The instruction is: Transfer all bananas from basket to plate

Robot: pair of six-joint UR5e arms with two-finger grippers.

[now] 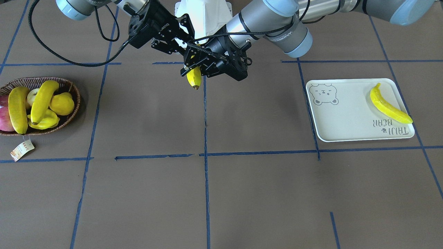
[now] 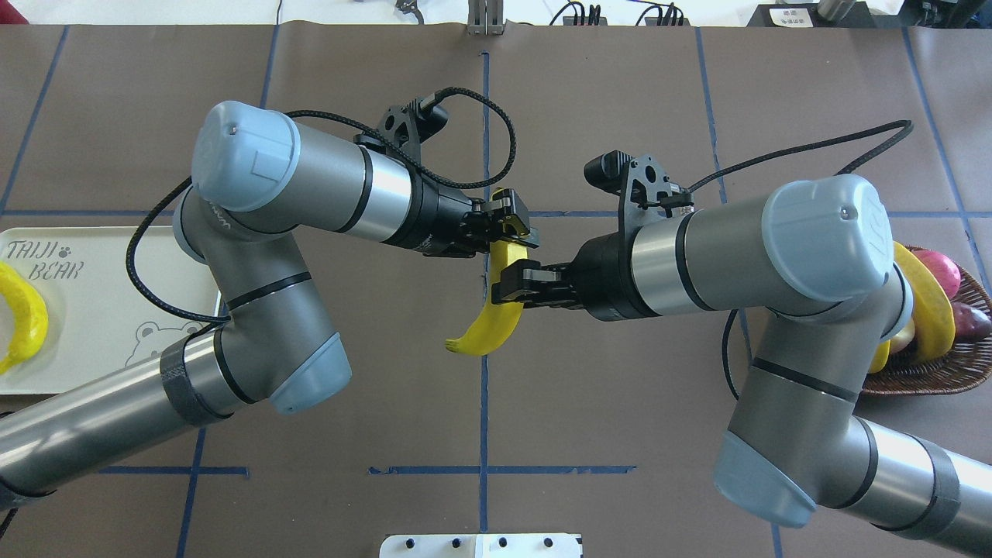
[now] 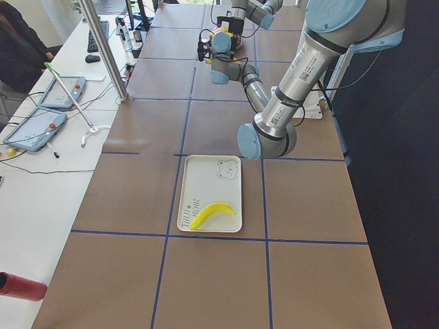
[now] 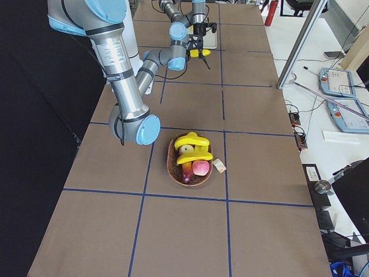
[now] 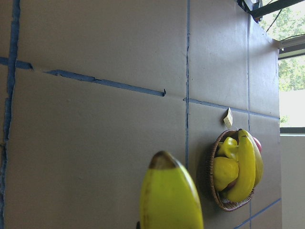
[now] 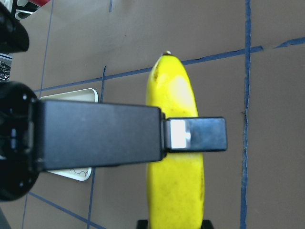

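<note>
A banana (image 2: 490,325) hangs in the air over the middle of the tabletop (image 1: 242,193), well apart from both the basket (image 1: 74,91) and the plate (image 1: 346,114). The right pincer (image 2: 508,285) is clamped across its middle; the right wrist view shows the left pincer's finger across the peel. The left pincer (image 2: 513,223) straddles the stem end just beside it, but I cannot tell whether its fingers are actually pressing on the fruit.

The risk lies in this shared hold. If the right pincer lets go before the left has a firm bite, the banana probably drops to the tabletop. Even with a firm bite, a hold so near one end leaves most of the length hanging free, so the smooth, curved fruit could swing or slip out on the way to the plate. The two pincers also sit very close together, so a careless withdrawal could knock one against the other or tug the banana loose.

One banana (image 1: 389,105) already lies on the plate, along the side farther from the basket. Two more (image 1: 17,109) (image 1: 43,100) rest in the basket among other fruit.

The plate carries grey lettering (image 2: 37,260) reading "TAIJI BEAR" and a bear face print (image 1: 323,94). Small white lettering on the right pincer's body looks like "ROBOTIQ". The basket's paper tag (image 1: 22,149) has print too small to read.
</note>
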